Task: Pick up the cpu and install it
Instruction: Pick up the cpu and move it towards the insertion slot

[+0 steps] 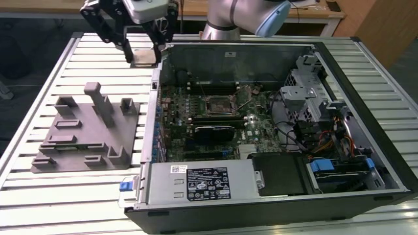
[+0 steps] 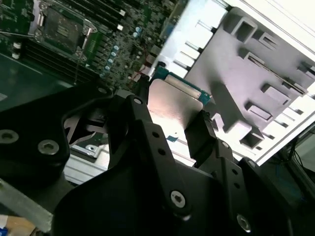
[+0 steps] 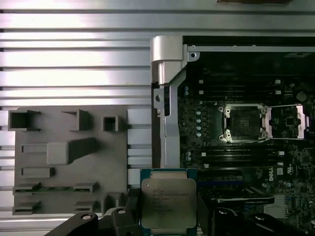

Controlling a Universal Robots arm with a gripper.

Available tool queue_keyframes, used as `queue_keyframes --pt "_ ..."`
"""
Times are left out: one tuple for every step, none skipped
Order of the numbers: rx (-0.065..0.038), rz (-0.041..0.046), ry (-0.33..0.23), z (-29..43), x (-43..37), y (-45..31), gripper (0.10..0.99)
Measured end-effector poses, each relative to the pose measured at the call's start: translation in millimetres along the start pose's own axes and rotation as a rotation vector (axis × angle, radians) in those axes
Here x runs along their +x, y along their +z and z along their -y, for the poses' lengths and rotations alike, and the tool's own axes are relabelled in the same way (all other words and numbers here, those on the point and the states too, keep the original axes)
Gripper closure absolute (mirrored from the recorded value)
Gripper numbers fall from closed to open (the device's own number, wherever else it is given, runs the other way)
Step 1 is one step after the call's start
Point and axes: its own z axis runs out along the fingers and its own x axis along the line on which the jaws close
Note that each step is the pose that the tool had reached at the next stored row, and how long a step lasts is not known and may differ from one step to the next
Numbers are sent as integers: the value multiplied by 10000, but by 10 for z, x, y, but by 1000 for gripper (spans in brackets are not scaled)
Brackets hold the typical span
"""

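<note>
**Exterior view.** Toward the back of the slatted table (image 1: 39, 196), just outside the open computer case (image 1: 365, 112) on the exterior view's left: the gripper (image 1: 144, 51), hanging from the arm (image 1: 242, 17), narrowed onto the cpu (image 1: 145, 56). Pinches the cpu by two opposite edges and holds it clear of the slats, apart from the grey fixture (image 1: 85, 132) lying nearer the camera on the same side. Inside the case, on the motherboard (image 1: 196, 142): the silver-framed socket (image 1: 220, 104), well apart from the cpu. Along the case's near edge, a grey power supply (image 1: 196, 181).

**Second wrist view.** Close on the gripper (image 2: 170, 110): black fingers (image 2: 142, 128) pressed against either side of the cpu (image 2: 174, 103), with its pale metal top toward the camera and a green edge at its far end. Beyond it, the grey fixture (image 2: 246, 73) with raised blocks and slots. Off to the other side, the motherboard (image 2: 98, 54) and the socket (image 2: 61, 27).

**First wrist view.** Looking straight down on the cpu (image 3: 168, 201), clamped between dark fingers (image 3: 133, 206), silver top up and green border visible. Lines up in the picture with the case wall (image 3: 165, 123), between the grey fixture (image 3: 69, 162) and the motherboard (image 3: 206, 113). Farther in, the socket (image 3: 244, 123) with its load plate (image 3: 288, 120) swung open just beside it. Not yet seated in the socket.
</note>
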Motion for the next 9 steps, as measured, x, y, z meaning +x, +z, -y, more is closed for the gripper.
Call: queue_keyframes --pt "1 -1 0 -1 -45 1 545" --pt "1 -1 0 -2 -90 2 545" --pt "1 -1 0 -4 -135 3 545" --pt "0 0 0 -5 -179 5 545" --pt "0 0 0 -6 -224 7 545" --pt "0 0 0 -8 -269 8 545" --pt "0 0 -1 -9 -311 9 545" --pt "1 0 0 -10 -352 11 545" --pt "0 0 0 -11 -392 12 545"
